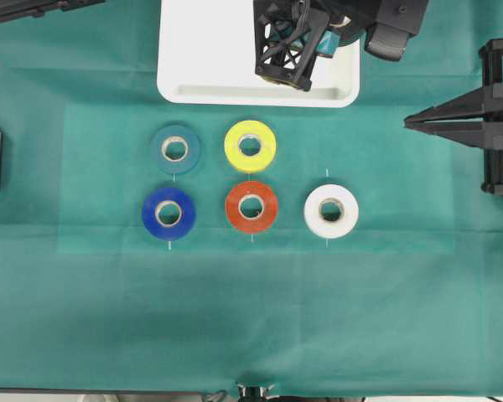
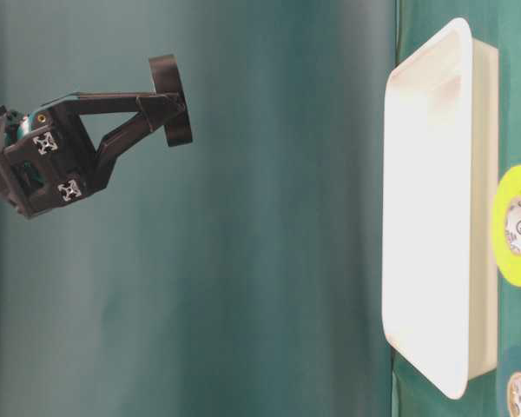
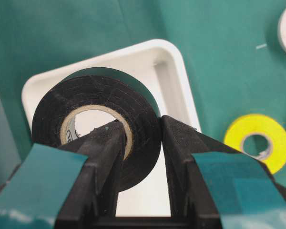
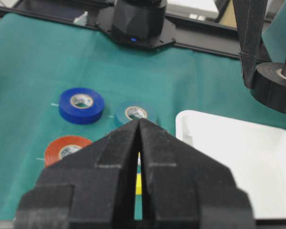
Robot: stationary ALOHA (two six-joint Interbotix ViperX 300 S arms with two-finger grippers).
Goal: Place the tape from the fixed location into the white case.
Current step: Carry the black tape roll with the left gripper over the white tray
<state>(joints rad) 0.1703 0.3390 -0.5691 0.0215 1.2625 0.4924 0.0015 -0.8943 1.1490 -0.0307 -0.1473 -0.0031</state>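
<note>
Left claw (image 3: 138, 143) pinches the small black roll of tape with a pale cardboard core (image 3: 97, 126): one finger passes through the core hole, the other presses the outer face. It holds the roll in the air above the large shallow white rectangular plastic case (image 1: 218, 59), well clear of its floor in the table-level view and, as far as the overhead view lets me judge, over the tray's right part. Right claw (image 4: 138, 126) sits apart at the desk's right edge, its jaws pressed together. On the green-covered desk (image 1: 251, 318) lie a teal roll (image 1: 174, 149), a yellow roll (image 1: 250, 146), a dark blue roll (image 1: 168, 213), an orange-red roll (image 1: 251, 206) and a white roll (image 1: 331, 211).
</note>
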